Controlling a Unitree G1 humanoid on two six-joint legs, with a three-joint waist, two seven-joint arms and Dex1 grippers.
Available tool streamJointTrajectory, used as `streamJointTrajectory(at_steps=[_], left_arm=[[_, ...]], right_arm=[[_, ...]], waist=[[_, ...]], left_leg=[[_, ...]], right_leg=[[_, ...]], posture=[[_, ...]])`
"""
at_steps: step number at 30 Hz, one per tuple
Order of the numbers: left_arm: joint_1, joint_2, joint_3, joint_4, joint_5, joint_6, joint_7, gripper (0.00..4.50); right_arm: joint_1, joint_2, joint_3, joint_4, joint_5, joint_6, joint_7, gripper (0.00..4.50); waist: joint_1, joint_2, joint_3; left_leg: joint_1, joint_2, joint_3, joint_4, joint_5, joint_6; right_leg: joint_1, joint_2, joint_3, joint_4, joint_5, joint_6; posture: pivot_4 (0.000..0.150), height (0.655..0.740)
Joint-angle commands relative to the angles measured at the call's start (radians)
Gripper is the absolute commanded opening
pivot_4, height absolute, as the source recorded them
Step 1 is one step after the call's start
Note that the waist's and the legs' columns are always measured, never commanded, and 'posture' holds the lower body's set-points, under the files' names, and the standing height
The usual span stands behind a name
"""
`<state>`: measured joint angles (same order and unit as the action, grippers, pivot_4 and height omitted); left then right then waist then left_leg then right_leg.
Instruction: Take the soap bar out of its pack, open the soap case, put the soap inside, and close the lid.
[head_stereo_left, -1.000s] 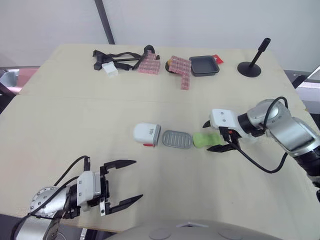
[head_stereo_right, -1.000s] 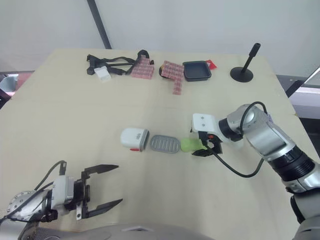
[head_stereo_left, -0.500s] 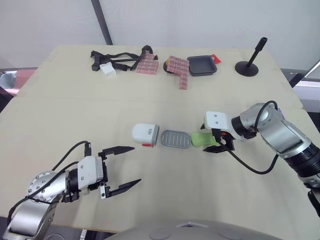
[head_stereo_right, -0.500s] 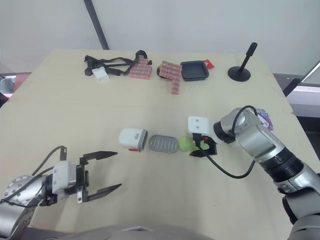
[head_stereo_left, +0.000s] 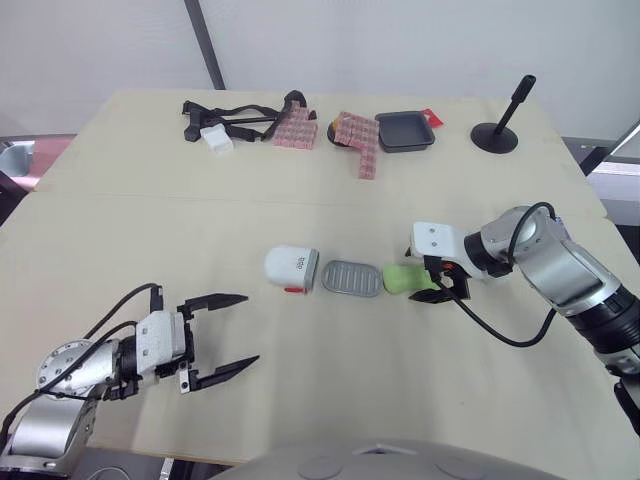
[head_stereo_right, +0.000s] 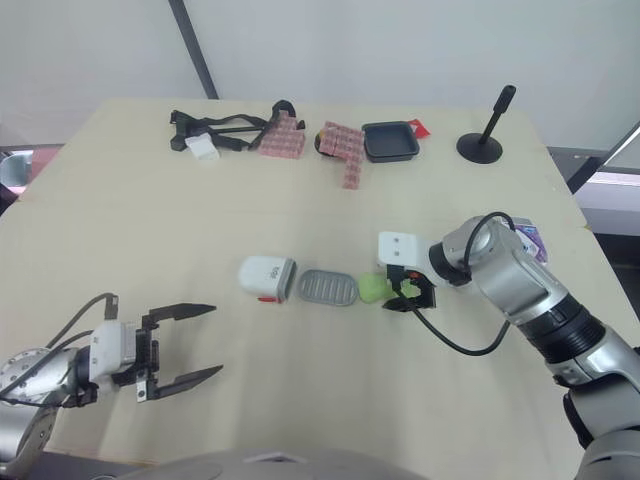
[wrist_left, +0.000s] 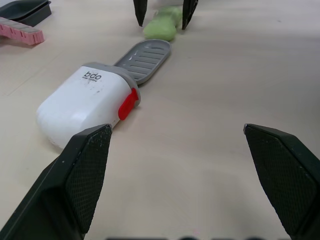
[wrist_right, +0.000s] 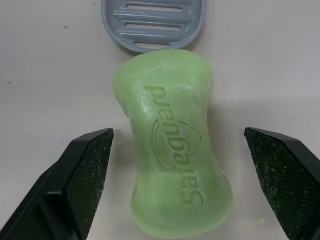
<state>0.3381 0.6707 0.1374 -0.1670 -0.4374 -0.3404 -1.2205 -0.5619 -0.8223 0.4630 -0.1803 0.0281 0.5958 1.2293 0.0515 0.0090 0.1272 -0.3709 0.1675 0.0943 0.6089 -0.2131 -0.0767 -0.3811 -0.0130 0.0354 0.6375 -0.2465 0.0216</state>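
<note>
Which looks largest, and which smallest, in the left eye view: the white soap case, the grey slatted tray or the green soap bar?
1. white soap case and grey slatted tray: they look about alike, so I do not rank them.
2. green soap bar: clearly the smallest.

A pale green waisted soap bar (wrist_right: 175, 145) lies flat in the middle of the frame on the beige tabletop (wrist_right: 50, 75), with the embossed word "Safeguard" running along its length. The right gripper (wrist_right: 177, 131) straddles it: its two black textured fingers (wrist_right: 87, 170) stand wide apart, one on each side of the bar, neither touching it. The soap's far end meets the rim of a grey oval slotted plastic tray (wrist_right: 152, 22).
</note>
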Motion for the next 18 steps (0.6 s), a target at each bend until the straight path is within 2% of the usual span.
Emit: streamJointTrajectory(at_steps=[1, 8, 18], left_arm=[[-0.007, -0.003, 0.012, 0.016, -0.009, -0.037, -0.009, 4.50], [-0.014, -0.004, 0.014, 0.071, -0.017, -0.082, -0.041, 4.50], [-0.048, 0.020, 0.054, 0.121, -0.076, -0.004, -0.041, 4.50]], right_arm=[[-0.008, 0.001, -0.011, -0.024, 0.004, 0.006, 0.010, 3.97], [-0.005, 0.006, -0.009, -0.030, 0.009, 0.025, 0.019, 1.71], [-0.054, 0.021, -0.034, -0.079, 0.040, 0.060, 0.034, 1.68]], waist=[[0.000, 0.000, 0.000], [0.000, 0.000, 0.000], [0.000, -0.001, 0.000]], left_leg=[[0.000, 0.000, 0.000, 0.000, 0.000, 0.000], [0.000, 0.000, 0.000, 0.000, 0.000, 0.000], [0.001, 0.000, 0.000, 0.000, 0.000, 0.000]], right_leg=[[0.000, 0.000, 0.000, 0.000, 0.000, 0.000], [0.000, 0.000, 0.000, 0.001, 0.000, 0.000], [-0.001, 0.000, 0.000, 0.002, 0.000, 0.000]], posture=[[0.150, 0.7400], [0.150, 0.7400], [0.150, 0.7400]])
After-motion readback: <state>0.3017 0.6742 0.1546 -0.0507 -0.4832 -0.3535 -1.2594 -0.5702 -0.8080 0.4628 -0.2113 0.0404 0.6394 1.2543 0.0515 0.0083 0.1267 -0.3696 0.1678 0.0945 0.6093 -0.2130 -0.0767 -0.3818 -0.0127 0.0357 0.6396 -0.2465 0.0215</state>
